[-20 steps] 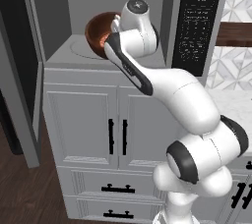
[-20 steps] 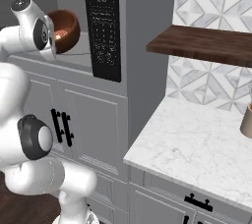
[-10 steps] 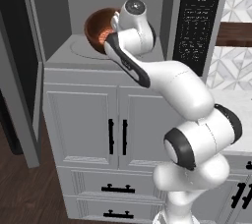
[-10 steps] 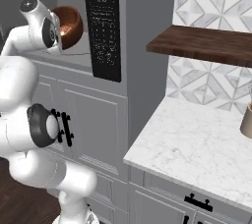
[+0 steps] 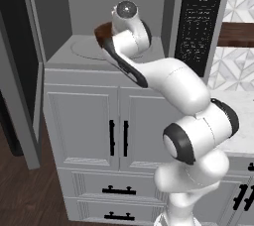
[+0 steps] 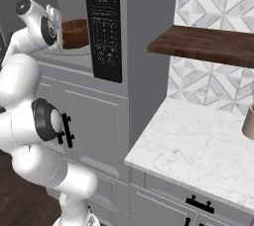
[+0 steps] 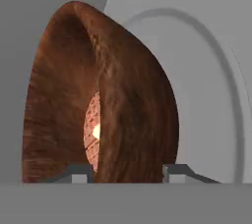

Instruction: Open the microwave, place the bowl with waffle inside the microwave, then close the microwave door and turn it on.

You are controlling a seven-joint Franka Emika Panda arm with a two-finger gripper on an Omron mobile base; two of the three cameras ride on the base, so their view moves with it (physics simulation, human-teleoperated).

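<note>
At the bottom of the hand view the fingers (image 7: 82, 174) straddle the bowl (image 7: 98, 100) rim, grip uncertain; best release fully, then retreat straight from the microwave (image 5: 119, 22).

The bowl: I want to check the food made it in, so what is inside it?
In the hand view, the bowl holds an orange-brown gridded waffle, seen as a sliver past the near wall. That wall covers the rest of the inside.

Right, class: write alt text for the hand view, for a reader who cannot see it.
A reddish-brown bowl seen edge-on, its rim between the gripper fingertips, with an orange waffle glimpsed inside. Behind it lie the light grey microwave cavity and its round turntable.
</note>
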